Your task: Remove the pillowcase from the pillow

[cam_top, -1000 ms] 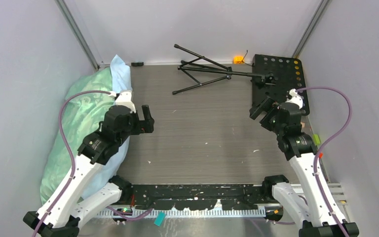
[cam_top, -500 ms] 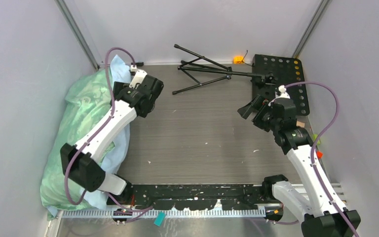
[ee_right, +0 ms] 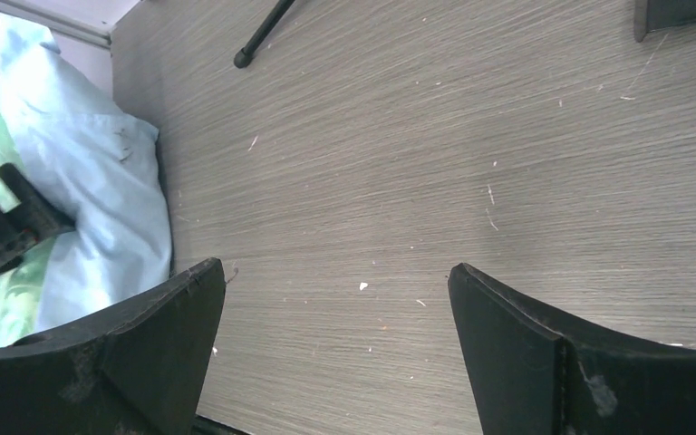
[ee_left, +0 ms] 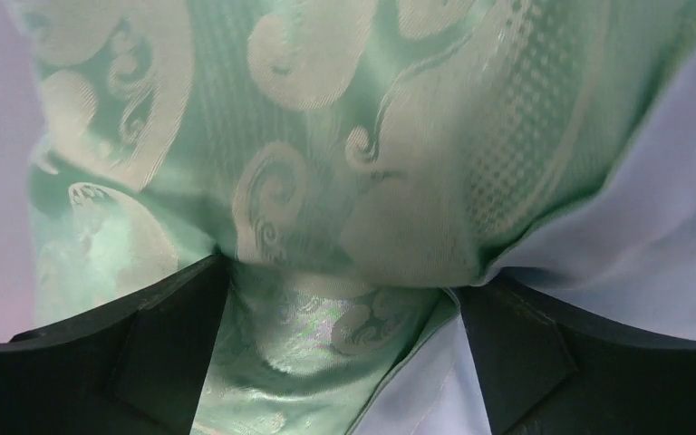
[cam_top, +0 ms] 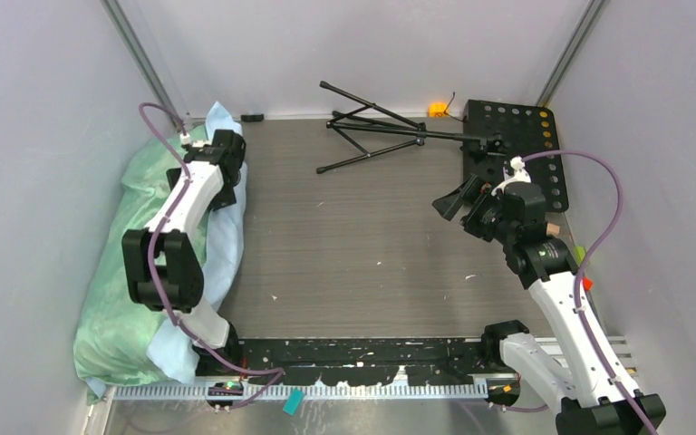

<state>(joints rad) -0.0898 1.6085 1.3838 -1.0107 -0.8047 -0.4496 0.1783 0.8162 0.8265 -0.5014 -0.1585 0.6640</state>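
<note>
The pillowcase [cam_top: 136,263] lies along the table's left wall, mint green with a swirl pattern on top and light blue [cam_top: 225,249] along its right edge. It is full and plump; the white pillow inside is hidden. My left gripper [cam_top: 225,192] is open and points down onto the far end of the pillowcase. In the left wrist view [ee_left: 344,299] its jaws stand wide apart with green and blue fabric [ee_left: 326,136] bulging between them, not pinched. My right gripper [cam_top: 458,201] is open and empty above the bare table at the right; the right wrist view [ee_right: 335,290] shows wood grain between the jaws.
An open black tripod [cam_top: 372,131] lies at the back centre. A black perforated board [cam_top: 517,145] sits at the back right, with a small orange item [cam_top: 437,110] by the back wall. Grey walls close in left, right and back. A black rail [cam_top: 362,349] runs along the front.
My left arm swung from above the table's left-middle, back and left, onto the far end of the pillowcase. My right gripper shifted slightly left and stayed open.
</note>
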